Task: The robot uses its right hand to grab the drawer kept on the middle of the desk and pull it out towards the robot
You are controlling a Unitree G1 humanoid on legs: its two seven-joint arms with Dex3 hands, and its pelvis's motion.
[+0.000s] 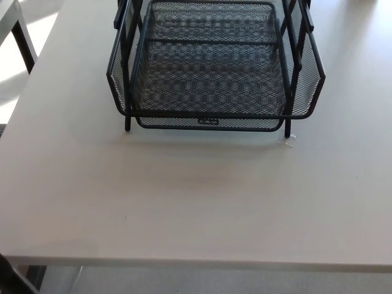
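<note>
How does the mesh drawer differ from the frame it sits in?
The drawer is a shallow mesh tray with a low front lip bearing a small label; the frame has taller mesh side walls flaring outward. The drawer sits between the sides, its front roughly level with the front legs; the frame stands on thin legs on the desk. Both are black metal mesh. Neither robot hand shows.

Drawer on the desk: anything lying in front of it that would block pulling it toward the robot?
Nothing visible does. The desk in front of the drawer is bare up to its near edge; only a small white scrap lies by the rack's right foot. Neither robot hand is in view.
</note>
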